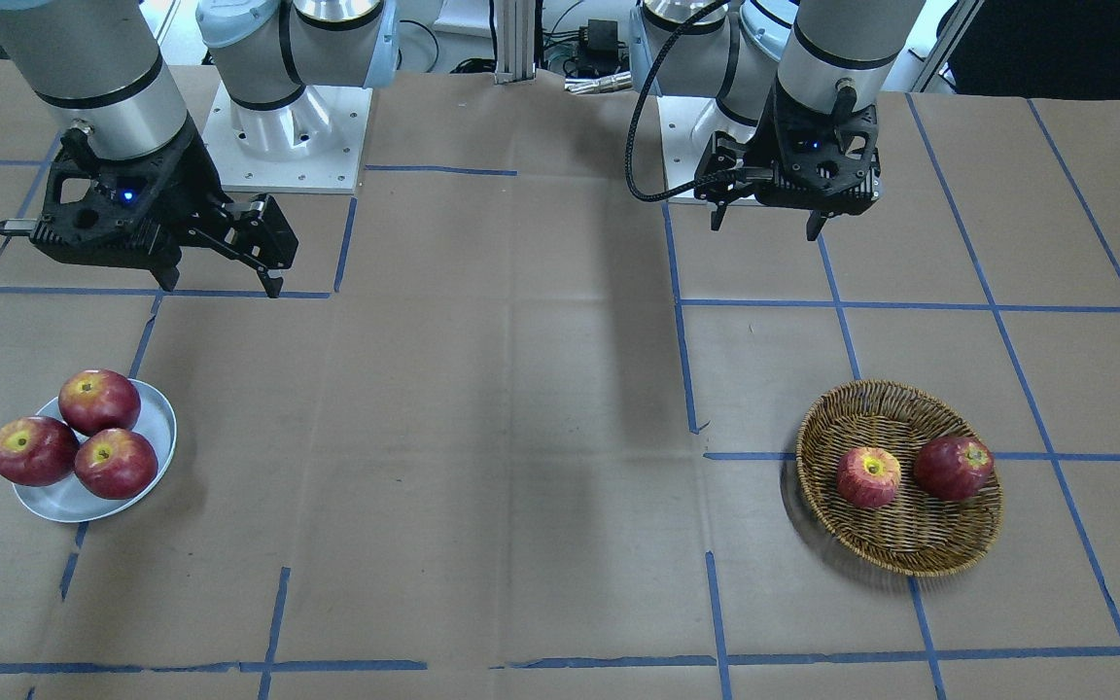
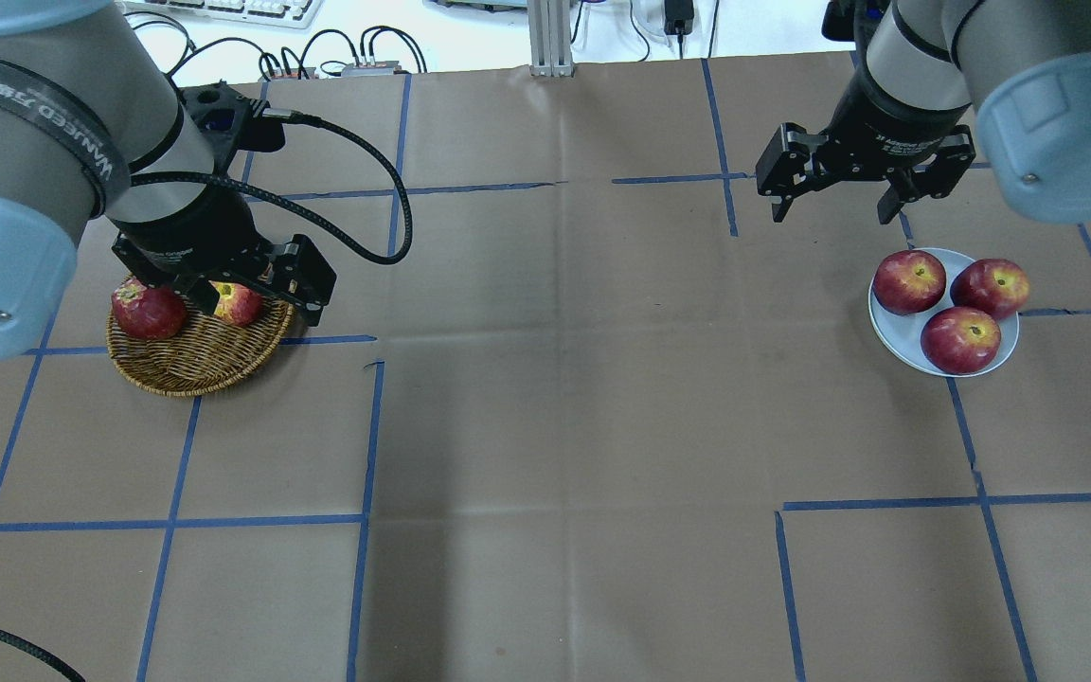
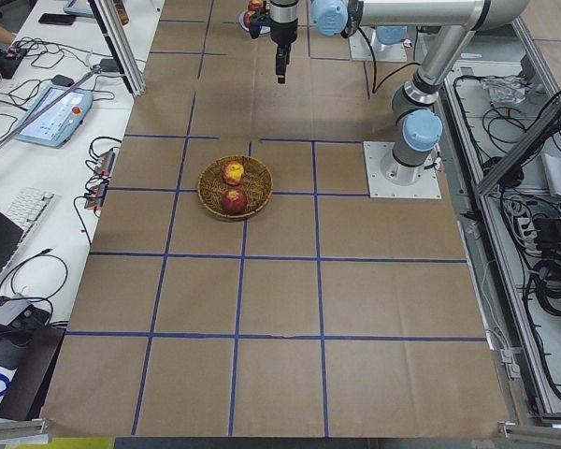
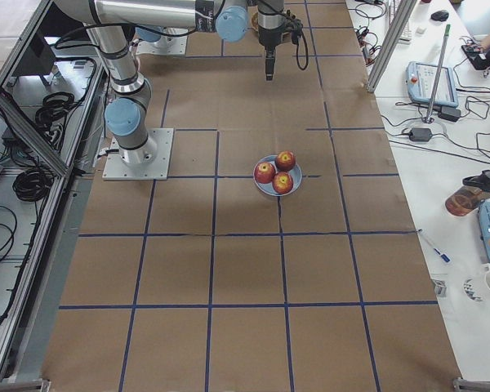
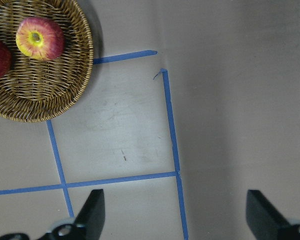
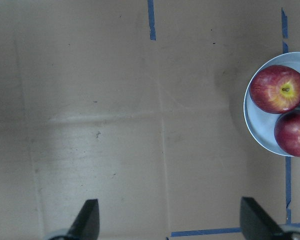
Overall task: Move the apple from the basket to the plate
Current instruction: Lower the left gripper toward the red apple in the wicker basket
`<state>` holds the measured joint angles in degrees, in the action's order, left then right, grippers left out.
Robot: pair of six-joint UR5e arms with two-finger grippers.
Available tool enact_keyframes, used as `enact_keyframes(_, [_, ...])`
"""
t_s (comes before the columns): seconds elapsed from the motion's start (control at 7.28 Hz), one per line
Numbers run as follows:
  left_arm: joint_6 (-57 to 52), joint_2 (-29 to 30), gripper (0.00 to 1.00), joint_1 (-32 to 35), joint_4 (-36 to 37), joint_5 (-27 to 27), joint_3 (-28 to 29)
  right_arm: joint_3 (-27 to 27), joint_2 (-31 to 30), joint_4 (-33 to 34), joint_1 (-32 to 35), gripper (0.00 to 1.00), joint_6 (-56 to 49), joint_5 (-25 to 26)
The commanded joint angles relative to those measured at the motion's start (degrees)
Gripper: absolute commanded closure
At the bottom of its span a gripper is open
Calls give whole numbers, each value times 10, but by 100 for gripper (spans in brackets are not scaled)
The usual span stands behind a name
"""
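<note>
The pinkish-red apple [image 1: 868, 476] with a yellow stem patch lies in the wicker basket [image 1: 891, 413] beside a darker red apple [image 1: 954, 467]. In the left wrist view the apple [image 5: 39, 38] and the basket [image 5: 87, 50] are at the upper left. My left gripper [image 1: 766, 227] is open and empty, raised high, back from the basket towards the robot's base. The white plate [image 1: 64, 501] holds three red apples. My right gripper [image 1: 222, 288] is open and empty, raised, back from the plate; the plate [image 6: 255, 120] shows at the right edge of its wrist view.
The table is covered in brown paper with a grid of blue tape lines [image 1: 682, 360]. The arms' base plates [image 1: 288, 146] stand at the robot's side of the table. The basket [image 2: 190, 365] and the plate [image 2: 891, 327] lie at opposite ends.
</note>
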<state>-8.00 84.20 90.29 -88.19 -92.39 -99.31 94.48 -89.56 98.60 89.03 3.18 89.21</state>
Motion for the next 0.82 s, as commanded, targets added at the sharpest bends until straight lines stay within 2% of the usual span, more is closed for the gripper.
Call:
enact_keyframes(0.0, [-39, 23, 1, -34, 26, 2, -4, 0, 0, 0, 0, 0, 0, 0])
enact_keyframes(0.14, [-87, 52, 1, -41, 77, 1, -5, 0, 0, -1, 0, 0, 0, 0])
enact_keyframes(0.41, [-138, 163, 1, -76, 219, 1, -4, 0, 0, 0, 0, 0, 0, 0])
enact_keyframes(0.69, [-194, 226, 1, -137, 255, 6, 5, 0, 0, -1, 0, 0, 0, 0])
